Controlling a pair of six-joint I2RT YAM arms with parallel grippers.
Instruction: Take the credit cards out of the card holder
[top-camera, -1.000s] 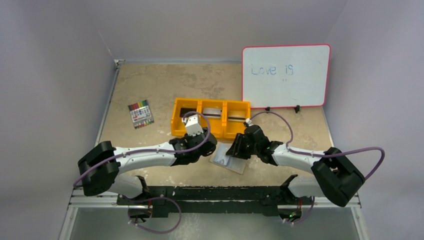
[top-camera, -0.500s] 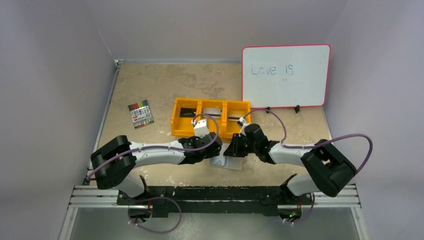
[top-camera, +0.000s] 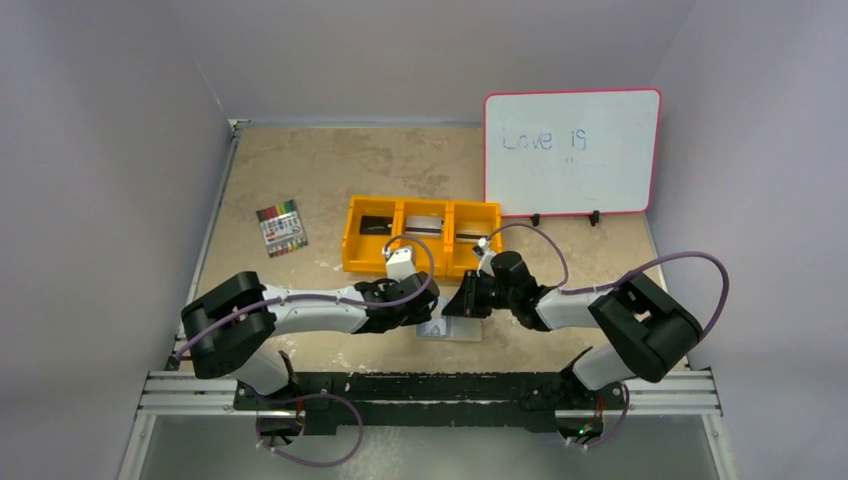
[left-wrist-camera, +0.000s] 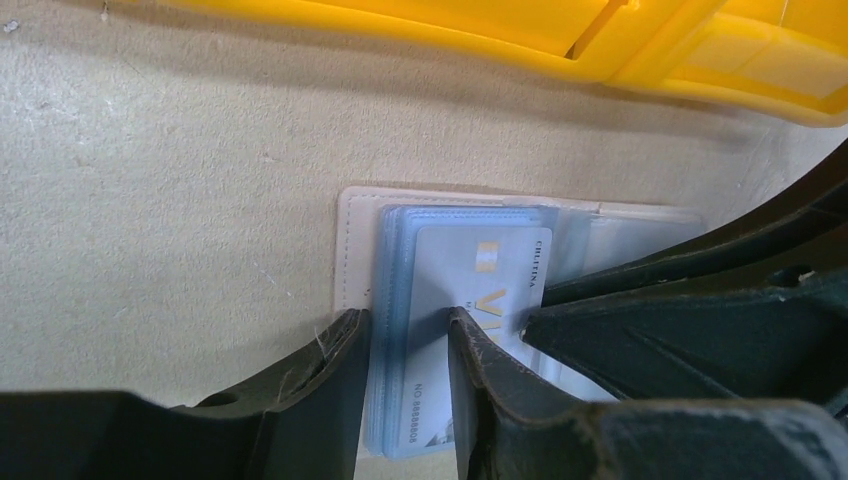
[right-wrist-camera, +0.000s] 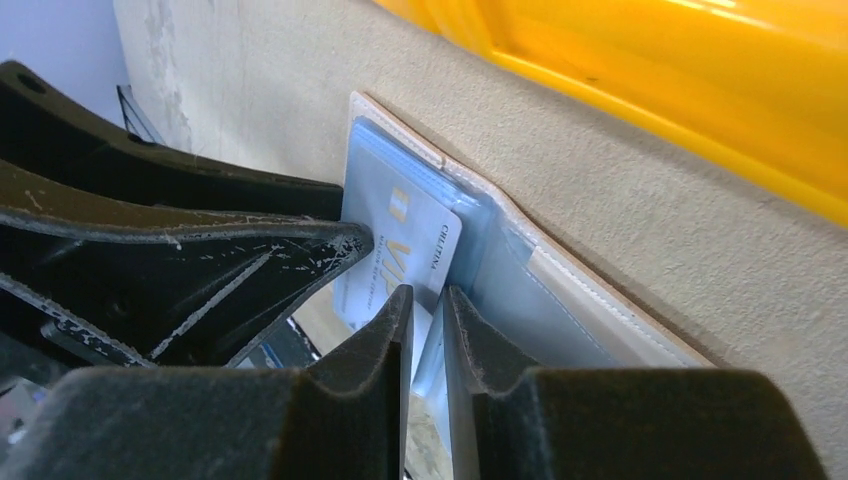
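The card holder (top-camera: 450, 330) lies open on the table just in front of the orange tray, with its beige rim (left-wrist-camera: 352, 240) and light blue sleeves showing. A pale credit card (left-wrist-camera: 500, 275) with gold letters sticks out of the sleeves and also shows in the right wrist view (right-wrist-camera: 395, 235). My left gripper (left-wrist-camera: 405, 318) is slightly open; one fingertip rests on the beige rim and the other on the card, straddling the sleeve stack's edge. My right gripper (right-wrist-camera: 428, 292) is nearly shut around the card's edge, not yet pinching it. In the top view, the left gripper (top-camera: 425, 305) and the right gripper (top-camera: 460, 305) meet over the holder.
The orange three-compartment tray (top-camera: 352, 245) (left-wrist-camera: 600, 50) (right-wrist-camera: 700, 90) stands just beyond the holder, close to both grippers. A pack of coloured markers (top-camera: 281, 228) lies at the left. A whiteboard (top-camera: 572, 152) stands at the back right.
Both grippers have closed in on the card holder from either side. The holder has shifted a little left and lies squarer. The right arm's elbow has drawn in.
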